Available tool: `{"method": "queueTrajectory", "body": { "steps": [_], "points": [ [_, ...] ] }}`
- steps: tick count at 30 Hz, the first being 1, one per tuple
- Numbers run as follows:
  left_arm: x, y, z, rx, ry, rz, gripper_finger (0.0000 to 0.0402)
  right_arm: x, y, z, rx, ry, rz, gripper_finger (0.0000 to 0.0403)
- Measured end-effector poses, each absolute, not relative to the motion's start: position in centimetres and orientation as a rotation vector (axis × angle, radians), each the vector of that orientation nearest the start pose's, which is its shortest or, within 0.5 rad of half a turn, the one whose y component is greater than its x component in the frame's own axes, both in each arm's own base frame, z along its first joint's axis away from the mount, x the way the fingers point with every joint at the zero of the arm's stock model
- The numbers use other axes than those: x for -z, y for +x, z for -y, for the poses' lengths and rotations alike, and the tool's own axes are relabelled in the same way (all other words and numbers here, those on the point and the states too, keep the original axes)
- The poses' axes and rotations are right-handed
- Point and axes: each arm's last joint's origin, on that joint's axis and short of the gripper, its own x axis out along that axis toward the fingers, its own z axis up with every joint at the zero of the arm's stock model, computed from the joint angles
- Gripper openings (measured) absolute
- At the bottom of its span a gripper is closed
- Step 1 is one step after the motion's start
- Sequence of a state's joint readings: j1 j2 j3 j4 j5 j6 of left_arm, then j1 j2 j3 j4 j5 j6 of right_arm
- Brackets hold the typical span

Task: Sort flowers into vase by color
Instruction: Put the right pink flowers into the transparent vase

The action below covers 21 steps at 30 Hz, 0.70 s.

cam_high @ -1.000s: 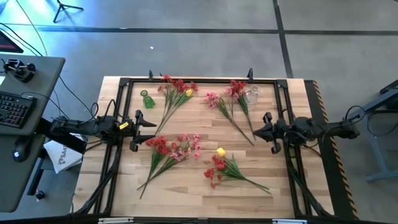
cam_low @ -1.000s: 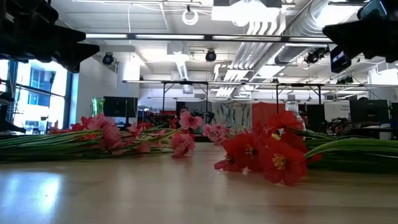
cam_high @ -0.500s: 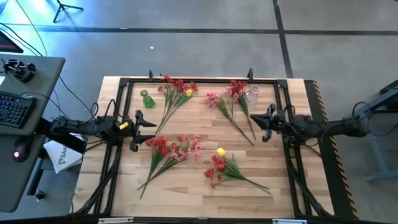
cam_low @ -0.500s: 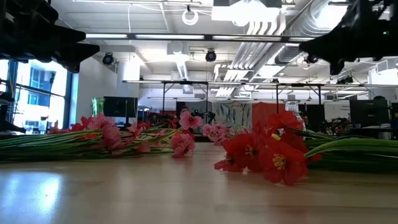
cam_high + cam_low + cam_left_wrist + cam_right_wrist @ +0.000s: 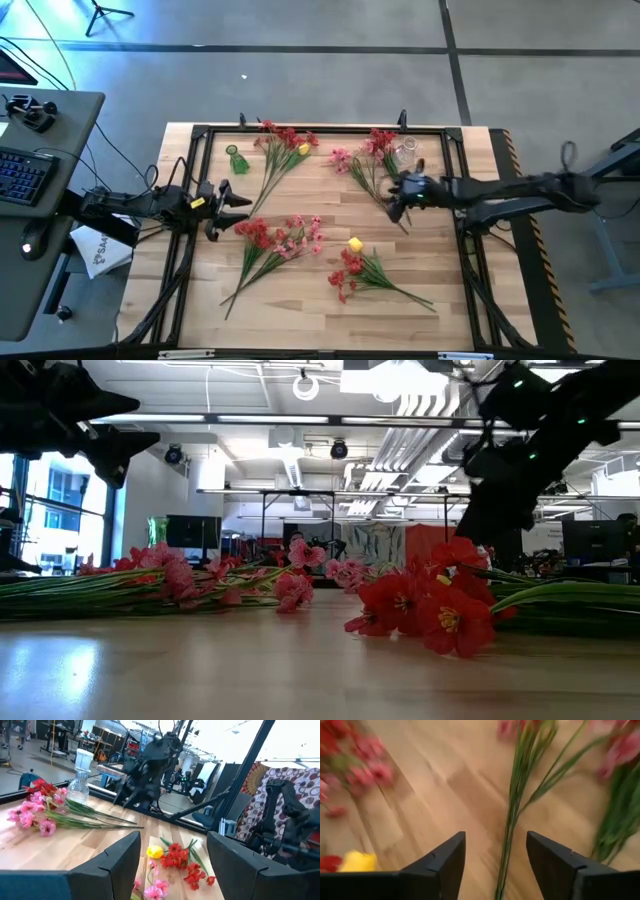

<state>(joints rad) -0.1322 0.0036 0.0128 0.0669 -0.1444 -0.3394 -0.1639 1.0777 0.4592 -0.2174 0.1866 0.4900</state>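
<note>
The right claw point(image 5: 398, 195) hangs with its fingers spread and nothing between them, right above the green stems of the pink and red flowers point(image 5: 368, 160) lying on the bench point(image 5: 330, 310); its wrist view is smeared, the blossoms hard to make out. Just beyond it stands a clear glass vase point(image 5: 405, 152), contents unclear. Well apart, the left claw point(image 5: 222, 200) waits released, a small green vase point(image 5: 237, 160) beyond it.

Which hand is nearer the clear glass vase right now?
Right. The right hand hovers just beside the clear vase, over the flower stems; the left hand waits across the table.
</note>
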Motion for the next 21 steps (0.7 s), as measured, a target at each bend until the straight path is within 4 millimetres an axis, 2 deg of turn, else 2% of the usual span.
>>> {"method": "queueTrajectory", "body": {
  "steps": [5, 11, 17, 21],
  "points": [
    [-17.7, 9.6, 0.9, 0.007, -0.354, 0.109, 0.0215, -15.9, 21.7, 5.6, 0.603, 0.442, -0.968, 0.0206],
    [-17.8, 9.6, 0.9, 0.008, -0.355, 0.12, 0.0215, -14.3, 24.8, 7.6, 0.594, 0.431, -1.111, 0.0175],
    [-17.8, 9.6, 0.8, 0.005, -0.356, 0.12, 0.0215, -12.9, 26.6, 8.4, 0.534, 0.428, -1.182, 0.0126],
    [-17.8, 9.6, 0.7, -0.052, -0.351, 0.125, 0.0215, -12.4, 26.9, 8.5, 0.504, 0.394, -1.204, 0.0065]
  ]
}}
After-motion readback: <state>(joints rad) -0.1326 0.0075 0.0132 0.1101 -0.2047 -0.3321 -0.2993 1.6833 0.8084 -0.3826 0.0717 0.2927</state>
